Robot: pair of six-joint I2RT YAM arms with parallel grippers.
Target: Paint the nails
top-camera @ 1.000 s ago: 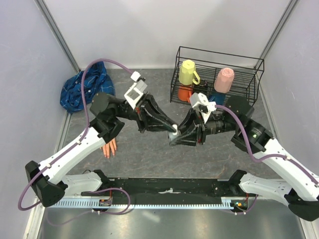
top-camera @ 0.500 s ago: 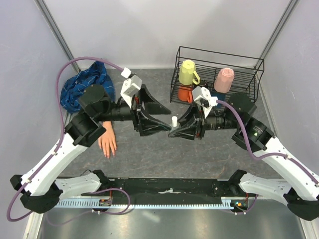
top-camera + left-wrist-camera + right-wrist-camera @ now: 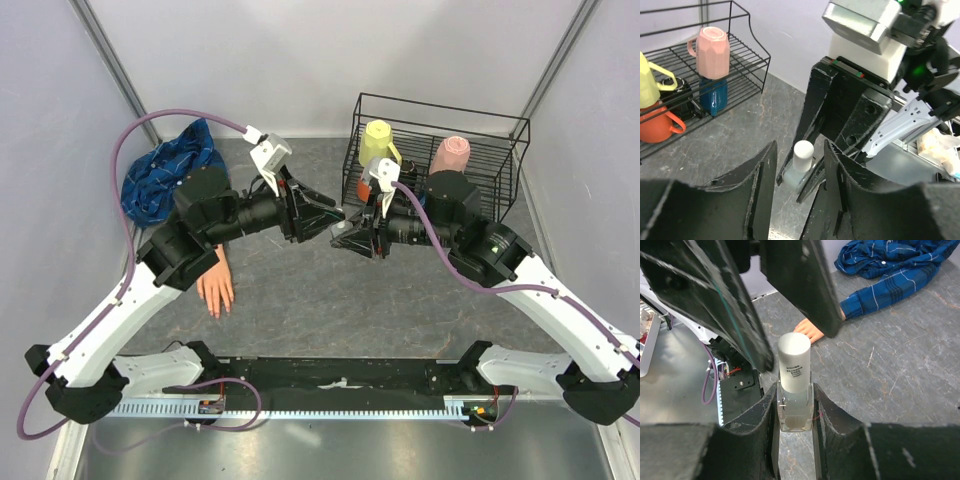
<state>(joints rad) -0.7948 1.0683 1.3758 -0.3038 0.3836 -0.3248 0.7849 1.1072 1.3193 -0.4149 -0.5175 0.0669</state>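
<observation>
The nails (image 3: pixel 214 309), too small to make out singly from overhead, tip the fingers of a pale peach mannequin hand (image 3: pixel 215 288) lying flat on the grey desk (image 3: pixel 300 310). It lies at the left side, with its fingers pointing toward the near edge, and the left arm crosses above its wrist. The hand comes out of a blue plaid sleeve (image 3: pixel 865 302), and the rest of that shirt (image 3: pixel 160 178) is bunched in the far left corner.

Well apart from the hand, the two arms meet nose to nose over the middle of the desk. The right tool (image 3: pixel 794 415) is clamped on the clear glass body of a small bottle (image 3: pixel 794 407) and holds it upright. The left tool (image 3: pixel 800 150) stands with its jaws parted, one black finger on either side of the bottle's white cap (image 3: pixel 803 155). The left wrist view shows a gap on both sides of the cap.

Behind the right arm, a black wire rack (image 3: pixel 500 125) stands at the far right. It holds a yellow mug (image 3: pixel 378 143), a pink cup (image 3: pixel 452 155) turned upside down, an orange mug (image 3: pixel 655 125) and a dark blue cup (image 3: pixel 713 95).
</observation>
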